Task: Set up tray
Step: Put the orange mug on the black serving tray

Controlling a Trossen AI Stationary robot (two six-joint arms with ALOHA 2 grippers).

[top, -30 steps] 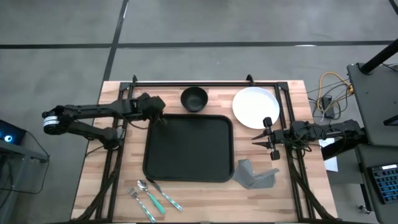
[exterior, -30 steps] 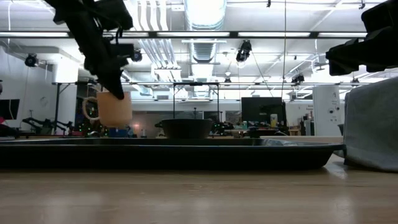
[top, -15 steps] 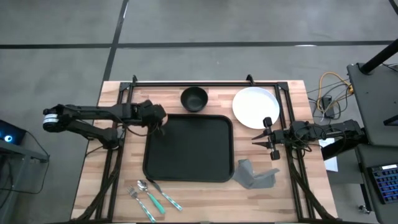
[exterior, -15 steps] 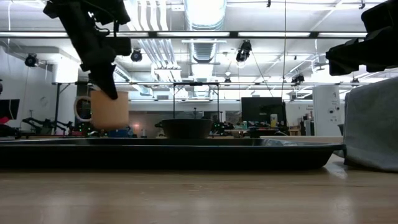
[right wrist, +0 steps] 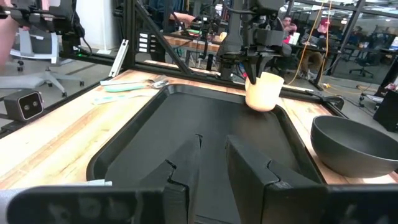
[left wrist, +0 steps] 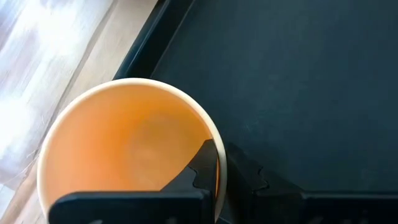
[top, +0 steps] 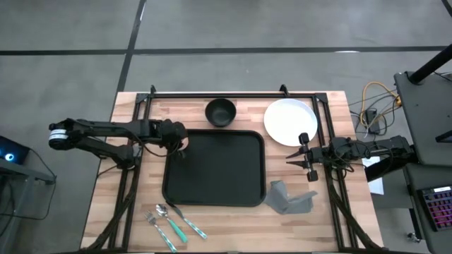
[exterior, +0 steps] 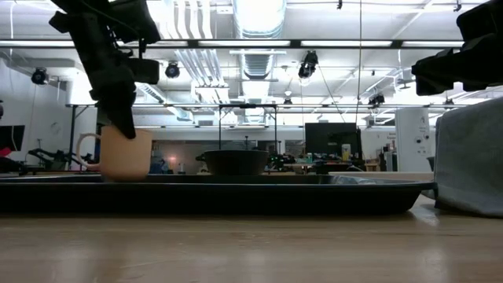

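Note:
A peach mug [exterior: 126, 156] stands upright over the far left corner of the black tray [top: 215, 169], its handle [exterior: 85, 149] toward the table's left. My left gripper [top: 176, 137] is shut on it from above; the left wrist view looks down into the mug [left wrist: 124, 149]. The right wrist view shows the mug [right wrist: 264, 91] low in the tray's corner. My right gripper [top: 300, 156] waits open beside the tray's right edge, pointing level at it, with nothing between its fingers. My left gripper pinches the mug's rim [left wrist: 214, 146] on the side toward the tray's middle, one finger [left wrist: 202, 165] inside the mug and one [left wrist: 242, 174] outside. The fingers slant down from above. The mug sits upright, its bottom at the tray's rim height; whether it rests on the tray floor I cannot tell.
A black bowl [top: 220, 111] sits just beyond the tray's far edge, and a white plate [top: 290, 121] lies at the far right. A folded grey napkin [top: 289, 199] lies near the tray's right front corner. Cutlery [top: 173, 222] lies near the front edge.
My left gripper has carried the mug down and toward the table's near edge, over the tray's far left corner. The mug, tilted and hanging well above the tray a second ago, now stands upright at tray level. The grip has stayed shut.

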